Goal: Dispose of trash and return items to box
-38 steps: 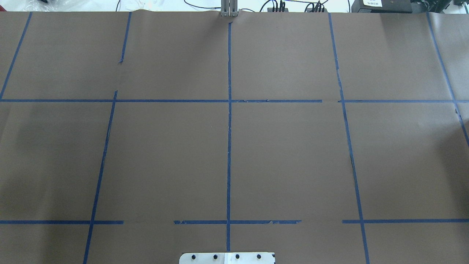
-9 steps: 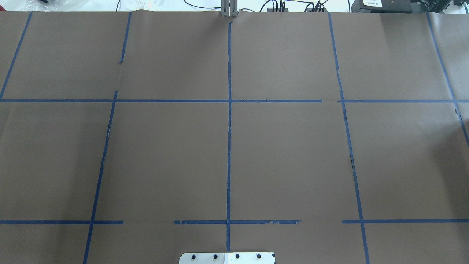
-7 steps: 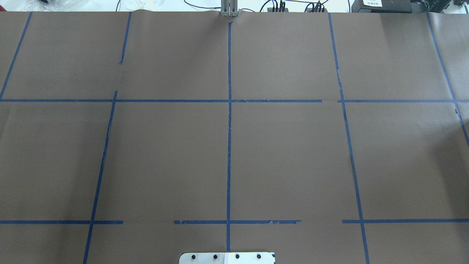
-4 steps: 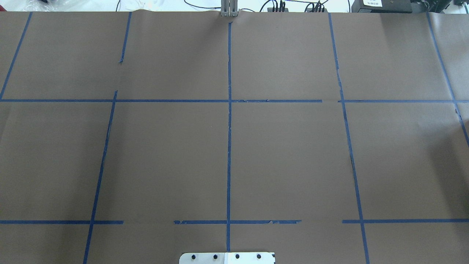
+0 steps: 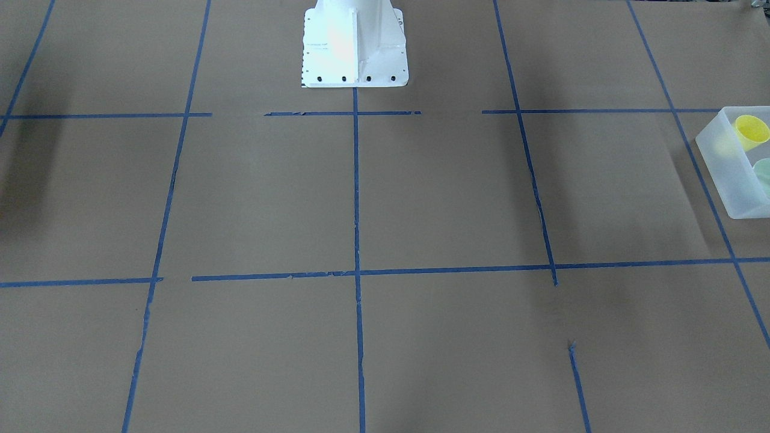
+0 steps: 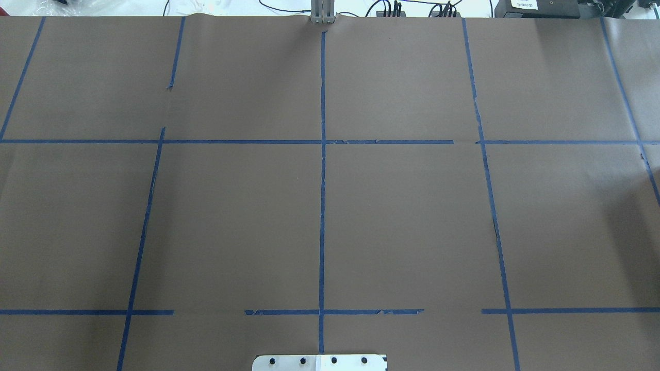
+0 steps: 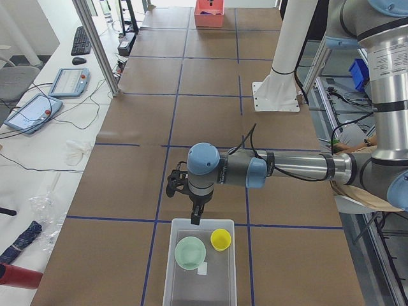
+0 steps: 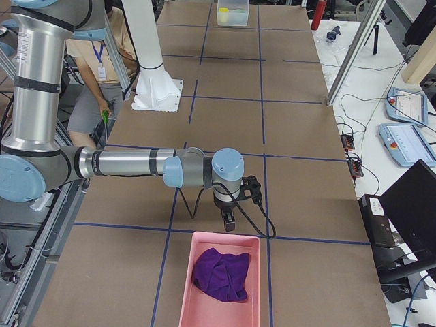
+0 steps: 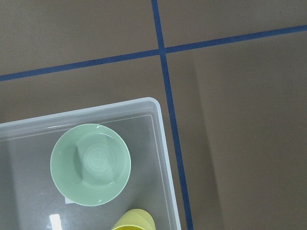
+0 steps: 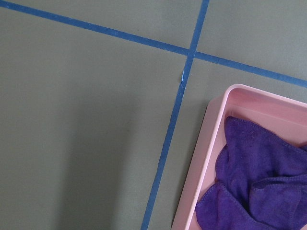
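The yellow cup (image 7: 220,239) and mint bowl (image 7: 190,252) sit in the box (image 7: 217,284) at the table's (image 7: 210,127) left edge; the left gripper (image 7: 196,218) hangs near its rim. The right gripper (image 8: 230,223) hangs by a pink tray (image 10: 199,163); whether either is wide or narrow cannot be told.

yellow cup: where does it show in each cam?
Front-facing: yellow cup at right edge, inside the box.
Overhead: not in it.
Exterior left: cup bottom centre.
Exterior right: cup tiny, top, far end.
Left wrist: cup cut by bottom edge.
Right wrist: not in it.
Landmark: green bowl beside it.
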Motion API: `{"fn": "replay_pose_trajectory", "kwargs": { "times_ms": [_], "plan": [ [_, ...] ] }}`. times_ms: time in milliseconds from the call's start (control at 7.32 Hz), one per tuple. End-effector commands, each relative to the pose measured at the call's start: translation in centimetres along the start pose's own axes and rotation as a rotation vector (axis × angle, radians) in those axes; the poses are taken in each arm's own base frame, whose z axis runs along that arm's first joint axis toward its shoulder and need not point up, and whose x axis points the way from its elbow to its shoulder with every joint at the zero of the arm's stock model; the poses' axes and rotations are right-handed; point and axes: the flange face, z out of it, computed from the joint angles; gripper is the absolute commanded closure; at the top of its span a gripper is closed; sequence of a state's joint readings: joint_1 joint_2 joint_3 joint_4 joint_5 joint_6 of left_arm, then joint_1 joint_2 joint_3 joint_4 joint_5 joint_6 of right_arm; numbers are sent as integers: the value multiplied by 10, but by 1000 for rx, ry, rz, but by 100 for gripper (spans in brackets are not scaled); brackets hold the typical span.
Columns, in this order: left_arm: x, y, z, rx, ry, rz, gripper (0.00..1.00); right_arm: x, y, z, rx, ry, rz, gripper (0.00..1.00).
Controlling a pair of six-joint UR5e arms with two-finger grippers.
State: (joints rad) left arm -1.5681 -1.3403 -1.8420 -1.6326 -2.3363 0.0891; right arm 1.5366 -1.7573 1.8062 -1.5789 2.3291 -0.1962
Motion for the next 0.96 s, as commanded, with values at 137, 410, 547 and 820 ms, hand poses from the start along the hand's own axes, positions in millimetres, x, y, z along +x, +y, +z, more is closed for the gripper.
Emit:
{"fn": "replay_pose_trajectory", "kwargs": {
  "times_ms": [137,410,547,820],
  "plan": [
    [1,-1,-2,5,-1,5,0,2,0,2,-4,0,2,0],
    [2,-2,-2,7,-1,6,0,2,0,2,-4,0,2,0],
    [2,-2,-2,7,-1,6,0,2,0,3,-5,0,0,0],
    [3,-6,-5,13,-1,12,0,2,-1,3,-5,0,1,0]
  ]
}}
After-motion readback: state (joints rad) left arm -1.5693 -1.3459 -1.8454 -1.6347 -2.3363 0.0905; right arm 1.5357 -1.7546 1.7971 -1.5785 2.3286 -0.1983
